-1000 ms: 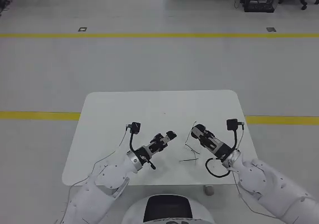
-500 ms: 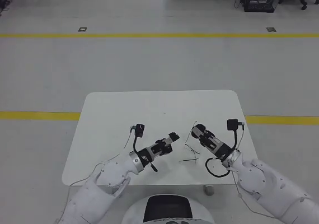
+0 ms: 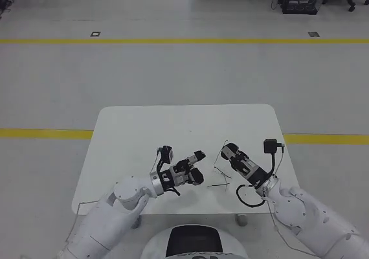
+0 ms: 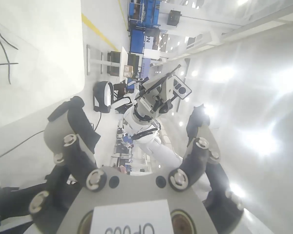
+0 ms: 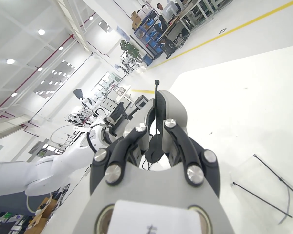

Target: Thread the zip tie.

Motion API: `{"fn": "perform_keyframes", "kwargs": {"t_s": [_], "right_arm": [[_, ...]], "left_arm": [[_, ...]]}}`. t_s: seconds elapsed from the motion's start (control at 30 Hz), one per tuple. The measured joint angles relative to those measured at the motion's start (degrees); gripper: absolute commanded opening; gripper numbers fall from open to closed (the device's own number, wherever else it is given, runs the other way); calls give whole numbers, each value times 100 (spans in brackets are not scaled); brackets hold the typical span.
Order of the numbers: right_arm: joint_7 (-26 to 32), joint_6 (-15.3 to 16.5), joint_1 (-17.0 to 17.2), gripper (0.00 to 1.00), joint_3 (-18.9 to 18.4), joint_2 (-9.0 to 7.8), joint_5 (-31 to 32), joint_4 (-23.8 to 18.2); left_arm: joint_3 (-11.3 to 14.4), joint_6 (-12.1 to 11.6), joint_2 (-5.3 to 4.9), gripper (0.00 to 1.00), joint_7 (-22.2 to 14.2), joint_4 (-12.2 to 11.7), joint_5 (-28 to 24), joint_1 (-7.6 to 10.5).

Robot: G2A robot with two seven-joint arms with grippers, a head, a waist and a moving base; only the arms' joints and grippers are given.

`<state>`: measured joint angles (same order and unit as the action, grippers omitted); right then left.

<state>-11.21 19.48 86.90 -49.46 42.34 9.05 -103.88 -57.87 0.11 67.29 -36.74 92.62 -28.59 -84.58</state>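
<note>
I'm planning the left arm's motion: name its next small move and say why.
Probably ease the left gripper toward the zip tie and close on its free part. The left gripper is open and empty. The right gripper is shut on the tie. The two face each other across a gap, so threading cannot begin.

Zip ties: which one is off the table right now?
The zip tie clamped in the right gripper, its head poking out past the fingertips. The loose ties lie on the table between the two arms.

Over your white rounded table (image 3: pixel 139 129), the left gripper (image 3: pixel 199 165) faces the right gripper (image 3: pixel 224 151), which pinches a thin black plastic zip tie (image 3: pixel 224 143); loose zip ties (image 3: pixel 219 185) lie between.
</note>
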Motion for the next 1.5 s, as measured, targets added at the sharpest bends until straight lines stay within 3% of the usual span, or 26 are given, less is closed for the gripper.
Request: {"fn": "perform_keyframes", "kwargs": {"t_s": [0.23,0.57,0.83,0.97,1.17,1.4,1.5], "right_arm": [[-1,0,76,0,-75,41,118,-60],[25,0,108,0,-110,55,87,-50],[-191,1,146,0,-129,176,190,-142],[-387,0,152,0,-83,236,265,-214],[-437,0,126,0,-5,292,249,-189],[-400,-6,136,0,-23,311,224,-198],[-386,0,160,0,-47,360,131,-198]], "left_arm": [[-1,300,29,100,30,-247,-758,126],[12,295,38,100,119,-279,-791,167],[66,709,105,100,-142,-476,-2112,239],[144,856,167,100,-32,-646,-2714,339],[231,691,224,100,-115,-783,-3064,467],[238,723,230,100,-153,-753,-3114,447],[258,866,251,100,-456,-778,-3604,432]]}}
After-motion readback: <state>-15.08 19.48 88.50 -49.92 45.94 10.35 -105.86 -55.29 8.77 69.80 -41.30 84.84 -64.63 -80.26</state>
